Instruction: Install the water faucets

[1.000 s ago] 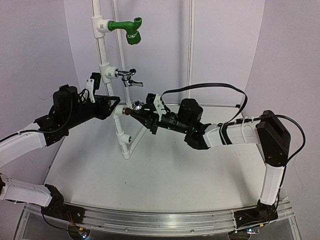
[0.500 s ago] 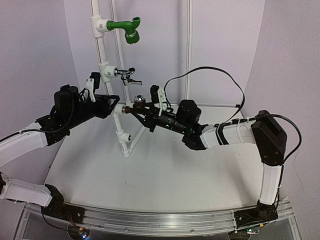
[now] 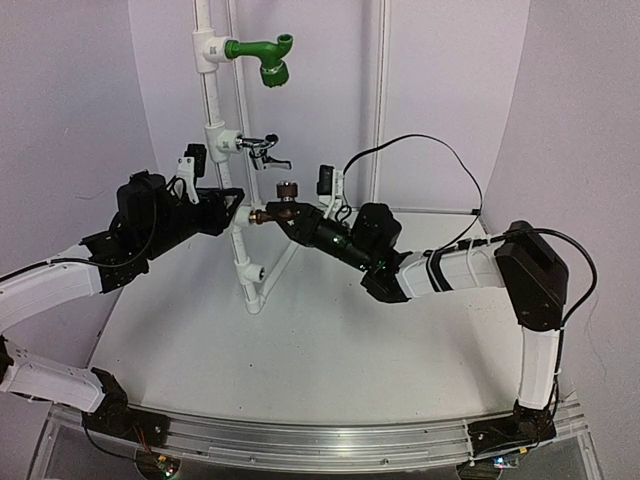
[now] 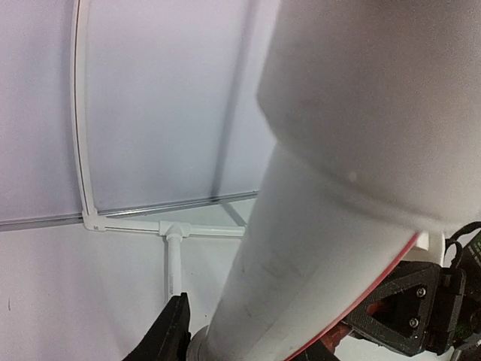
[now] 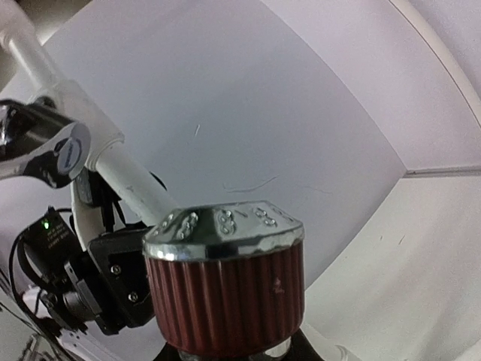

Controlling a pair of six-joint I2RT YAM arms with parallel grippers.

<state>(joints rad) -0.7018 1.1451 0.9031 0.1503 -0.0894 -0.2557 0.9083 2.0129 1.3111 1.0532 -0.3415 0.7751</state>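
The dark reddish-brown faucet [image 3: 284,203] sits at the lower tee [image 3: 240,220] of the white pipe stand [image 3: 213,100], its round knob pointing up. My right gripper [image 3: 298,220] is shut on its body. In the right wrist view the ribbed knob with its silver cap [image 5: 225,286] fills the lower middle. The chrome faucet [image 3: 262,148] with its lever handle hangs from the middle tee and also shows in the right wrist view [image 5: 45,150]. My left gripper [image 3: 230,212] is shut on the white pipe [image 4: 338,188] beside the lower tee; one black finger [image 4: 169,335] shows.
A green faucet sticks out from the top tee. The stand's base pipes [image 3: 252,285] rest on the white table. A black cable [image 3: 420,150] arcs above my right arm. Curved white walls close in behind.
My right gripper has rolled with the brown faucet, so the knob has turned from facing sideways to pointing up. The stand's top has shifted slightly right. My left gripper keeps its hold.
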